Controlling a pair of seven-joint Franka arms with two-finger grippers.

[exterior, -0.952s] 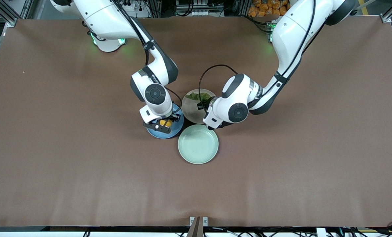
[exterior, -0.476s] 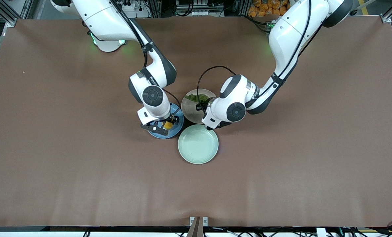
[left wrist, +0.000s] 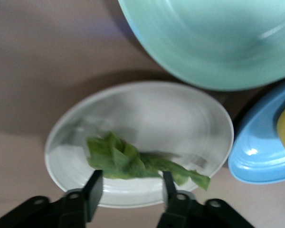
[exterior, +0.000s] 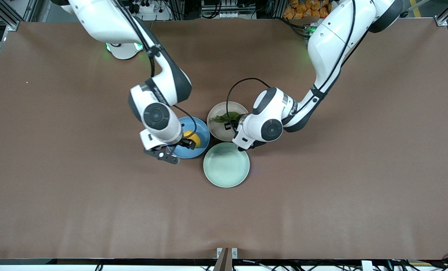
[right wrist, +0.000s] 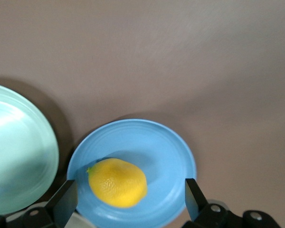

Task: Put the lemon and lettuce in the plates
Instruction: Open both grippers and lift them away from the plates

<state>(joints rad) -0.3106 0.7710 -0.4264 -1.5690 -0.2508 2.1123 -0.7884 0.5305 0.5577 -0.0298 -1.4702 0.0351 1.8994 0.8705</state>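
Three plates on the table, close together at its middle: one blue plate (exterior: 199,130), one beige plate (exterior: 218,128), one mint-green plate (exterior: 226,165) nearest the front camera. One lemon (exterior: 192,137) lies loose in the blue plate. One lettuce (exterior: 227,117) leaf lies in the beige plate.

My right gripper (exterior: 171,149) hangs above the blue plate's edge, fingers (right wrist: 61,204) spread wide, holding nothing. My left gripper (left wrist: 131,190) sits low over the beige plate; its fingers (left wrist: 93,187) are parted, their tips over the near edge of the leaf, not closed on it.
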